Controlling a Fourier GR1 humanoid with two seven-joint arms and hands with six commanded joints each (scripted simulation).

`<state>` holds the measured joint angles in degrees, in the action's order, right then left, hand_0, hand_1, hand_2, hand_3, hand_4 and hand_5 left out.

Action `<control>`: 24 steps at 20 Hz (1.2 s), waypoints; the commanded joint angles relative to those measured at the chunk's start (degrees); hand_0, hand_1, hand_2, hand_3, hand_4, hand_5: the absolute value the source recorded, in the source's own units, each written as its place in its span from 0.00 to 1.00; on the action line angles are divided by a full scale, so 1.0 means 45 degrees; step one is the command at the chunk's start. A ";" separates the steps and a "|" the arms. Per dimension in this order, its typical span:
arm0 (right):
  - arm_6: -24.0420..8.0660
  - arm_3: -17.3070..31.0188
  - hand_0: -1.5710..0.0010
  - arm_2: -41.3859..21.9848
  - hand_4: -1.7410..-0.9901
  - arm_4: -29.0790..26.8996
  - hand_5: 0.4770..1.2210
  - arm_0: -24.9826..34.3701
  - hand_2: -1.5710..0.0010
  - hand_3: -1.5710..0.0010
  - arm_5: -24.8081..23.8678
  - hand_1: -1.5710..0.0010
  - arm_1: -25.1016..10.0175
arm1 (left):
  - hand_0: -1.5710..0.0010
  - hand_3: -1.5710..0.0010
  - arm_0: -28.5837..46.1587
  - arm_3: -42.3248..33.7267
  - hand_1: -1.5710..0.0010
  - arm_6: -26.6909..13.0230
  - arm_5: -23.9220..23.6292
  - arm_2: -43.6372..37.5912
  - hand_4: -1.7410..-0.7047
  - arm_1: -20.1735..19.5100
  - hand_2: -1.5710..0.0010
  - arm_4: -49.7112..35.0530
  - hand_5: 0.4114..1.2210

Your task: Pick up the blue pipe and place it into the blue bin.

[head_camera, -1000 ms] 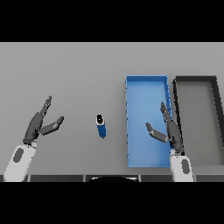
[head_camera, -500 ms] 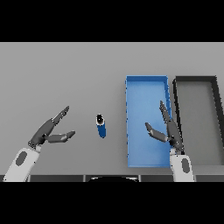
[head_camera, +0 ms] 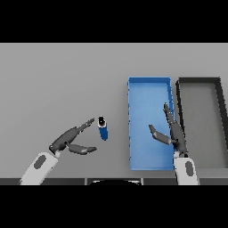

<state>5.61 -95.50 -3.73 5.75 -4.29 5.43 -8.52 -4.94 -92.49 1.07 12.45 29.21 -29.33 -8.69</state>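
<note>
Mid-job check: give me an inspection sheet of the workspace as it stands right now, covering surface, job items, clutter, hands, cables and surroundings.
Surface: grey table, flat, no spills or marks seen.
Blue pipe: on the table left of the blue bin, apart from it, not held.
Blue bin: open, nothing seen inside; the right hand is over it.
Clutter: dark grey bin right of the blue one, nothing seen inside.
Left hand: open, fingers stretched toward the pipe, fingertips just short of it.
Right hand: open, holds nothing.
Cables: nothing seen.
Surroundings: dark tiled floor and a black rounded object seen beyond the table's near edge.
</note>
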 commanded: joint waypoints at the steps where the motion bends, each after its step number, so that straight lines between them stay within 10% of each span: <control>1: 0.0009 -0.0010 1.00 0.0049 0.63 -0.0109 0.19 0.0054 1.00 1.00 0.0012 1.00 0.0035 | 1.00 1.00 -0.0192 0.0245 1.00 0.0019 -0.0002 0.0139 0.60 0.0317 1.00 0.0104 0.04; 14: 0.0068 -0.0338 1.00 0.0166 0.64 -0.0251 0.16 -0.0363 1.00 1.00 0.0125 1.00 -0.0113 | 1.00 1.00 -0.2007 0.3321 1.00 0.0685 -0.0202 0.0727 0.63 0.3176 1.00 0.0905 0.08; 17: 0.0166 -0.0418 1.00 0.0124 0.64 -0.0170 0.17 -0.0517 1.00 1.00 0.0095 1.00 -0.0098 | 0.99 0.84 -0.2201 0.3924 0.90 0.1015 -0.0306 0.0424 0.51 0.3956 0.81 0.0421 0.24; 20: 0.0051 -0.0136 1.00 0.0127 0.64 -0.0160 0.17 -0.0304 1.00 1.00 0.0113 1.00 -0.0067 | 0.57 0.44 -0.2149 0.4012 0.50 0.0966 -0.0504 0.0182 0.31 0.4373 0.44 -0.0008 0.61; 24: 0.0123 -0.0215 1.00 0.0067 0.64 -0.0120 0.18 -0.0318 1.00 1.00 0.0004 1.00 0.0079 | 0.24 0.23 -0.2002 0.4055 0.20 0.1456 -0.0986 0.0458 0.13 0.4573 0.18 0.0297 0.84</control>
<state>6.18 -96.46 -3.45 5.22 -5.73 5.48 -8.13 -13.94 -74.24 7.65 8.08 31.28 -8.75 -7.47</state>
